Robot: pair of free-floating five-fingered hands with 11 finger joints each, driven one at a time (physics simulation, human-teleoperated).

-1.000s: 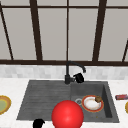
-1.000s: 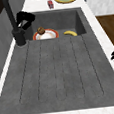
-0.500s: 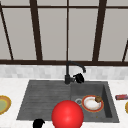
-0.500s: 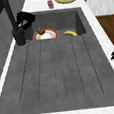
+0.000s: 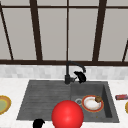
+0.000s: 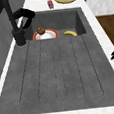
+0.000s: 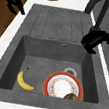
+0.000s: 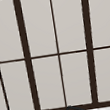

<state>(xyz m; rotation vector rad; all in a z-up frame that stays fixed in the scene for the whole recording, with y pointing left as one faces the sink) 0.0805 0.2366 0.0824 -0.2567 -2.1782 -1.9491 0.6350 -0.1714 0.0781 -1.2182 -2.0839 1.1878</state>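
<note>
Now the right hand (image 5: pixel 80 76) is hovering with fingers curled loosely, gripping nothing, just beside the faucet (image 5: pixel 68 72) at the sink's (image 5: pixel 45 100) back rim, seemingly drawing away from it. Next it keeps moving away from the faucet, still open. The left hand (image 5: pixel 38 123) is idling near the front edge.

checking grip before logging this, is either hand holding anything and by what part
Nothing is held. The right hand hovers with curled fingers beside the faucet, apart from it; the left hand hangs off the sink's front edge.

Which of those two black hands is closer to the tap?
The right hand: it hangs just beside the tap, by its spout over the basin's back edge. The left hand floats far off, past the sink's front edge.
</note>
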